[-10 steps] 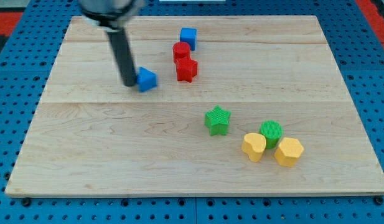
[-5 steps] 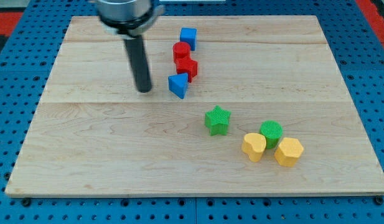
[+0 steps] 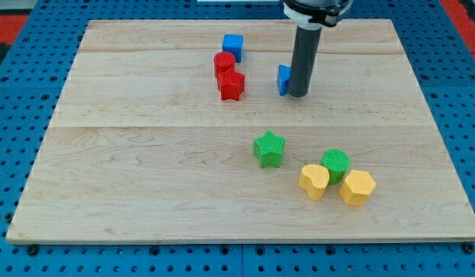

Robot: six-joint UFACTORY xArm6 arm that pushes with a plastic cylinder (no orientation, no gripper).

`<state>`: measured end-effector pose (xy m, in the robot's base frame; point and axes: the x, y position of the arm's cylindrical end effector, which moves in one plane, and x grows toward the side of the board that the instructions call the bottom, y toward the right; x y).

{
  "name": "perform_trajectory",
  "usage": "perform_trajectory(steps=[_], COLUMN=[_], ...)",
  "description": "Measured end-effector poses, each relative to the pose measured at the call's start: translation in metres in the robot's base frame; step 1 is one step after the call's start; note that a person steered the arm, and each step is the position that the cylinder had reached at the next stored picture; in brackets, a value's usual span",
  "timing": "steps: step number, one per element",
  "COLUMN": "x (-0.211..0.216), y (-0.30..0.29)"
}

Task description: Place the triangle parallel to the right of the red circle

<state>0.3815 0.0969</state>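
The blue triangle (image 3: 283, 79) lies on the wooden board (image 3: 145, 177), right of the red circle (image 3: 224, 62) and slightly lower, with a gap between them. My tip (image 3: 297, 95) rests against the triangle's right side, and the rod hides part of it. The red star (image 3: 231, 85) sits just below the red circle, touching it. The blue cube (image 3: 232, 45) sits just above and to the right of the circle.
A green star (image 3: 269, 148) lies below the middle. A green circle (image 3: 336, 163), a yellow heart (image 3: 314, 181) and a yellow hexagon (image 3: 356, 187) cluster at the lower right.
The blue triangle moved from the left of the red blocks, under them, to their right and up. My tip went from the triangle's left to its right side.
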Motion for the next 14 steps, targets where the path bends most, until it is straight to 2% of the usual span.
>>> perform_trajectory(steps=[1,2,4,5,7,8,9,12,14], x=[0.040,0.028,-0.044,-0.057,-0.058,-0.082,-0.114,-0.109,-0.097], y=[0.013,-0.017,-0.030,-0.042,0.033,0.054,0.029,-0.033,-0.020])
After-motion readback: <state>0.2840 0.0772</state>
